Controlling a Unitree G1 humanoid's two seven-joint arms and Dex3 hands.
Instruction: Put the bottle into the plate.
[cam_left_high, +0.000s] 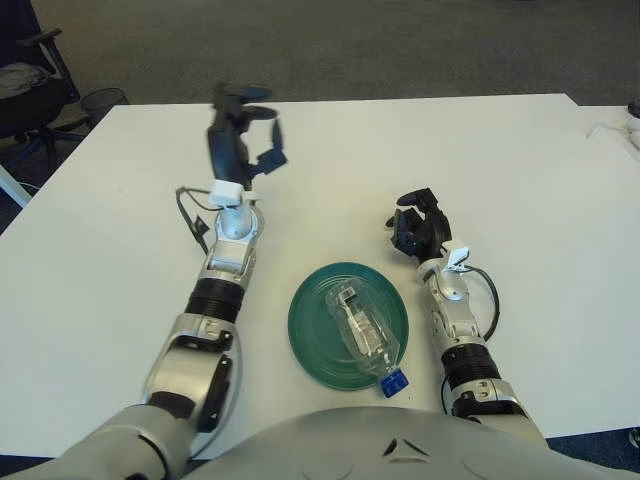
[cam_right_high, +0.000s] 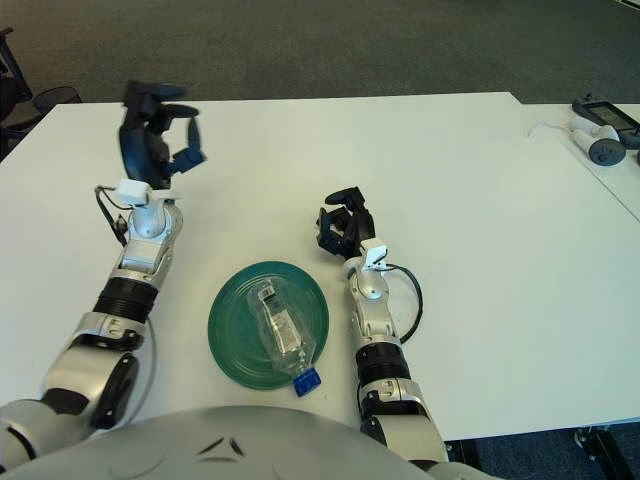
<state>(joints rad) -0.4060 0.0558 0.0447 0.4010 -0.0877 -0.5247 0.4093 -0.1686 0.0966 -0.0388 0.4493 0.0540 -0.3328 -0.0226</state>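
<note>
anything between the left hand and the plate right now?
Nothing but bare white table. In the left eye view the left hand shows raised, up and left of the green plate, which holds the bottle. The right hand shows right of the plate.

White table fills the scene. Near the front edge, centre, sits a green plate directly on it. Far right, a small grey device with its cable.

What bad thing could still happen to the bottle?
The bottle lies on its side in the plate, with its blue cap poking past the rim, so it might roll or slide out. The left hand is far away, and the right hand holds nothing, so neither could catch it.
</note>
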